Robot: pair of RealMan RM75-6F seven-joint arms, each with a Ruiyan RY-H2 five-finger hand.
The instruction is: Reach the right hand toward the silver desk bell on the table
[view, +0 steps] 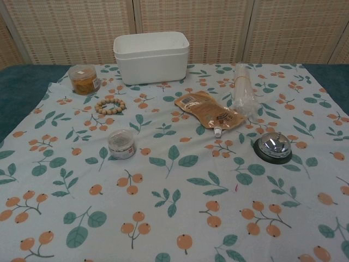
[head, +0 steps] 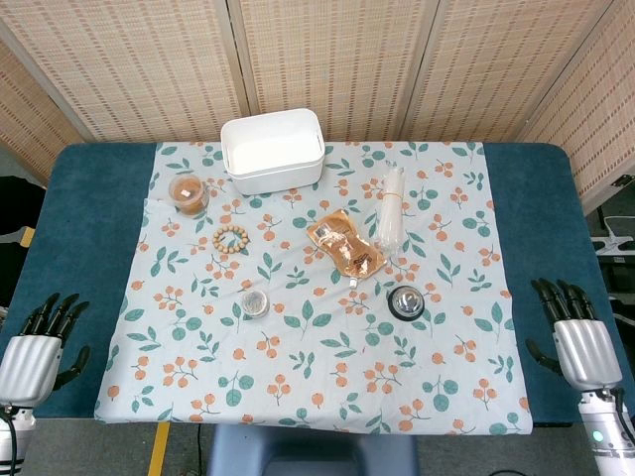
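Counting 1 bell (head: 406, 301), 1 bin (head: 273, 150), 2 jars (head: 189, 193), 2 hands (head: 585, 346) apart.

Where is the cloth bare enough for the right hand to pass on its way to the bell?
Bare cloth runs from the right hand to the bell, and along the near edge below the bell and small jar. It is crowded behind the bell: pouch and plastic sleeve lie close together.
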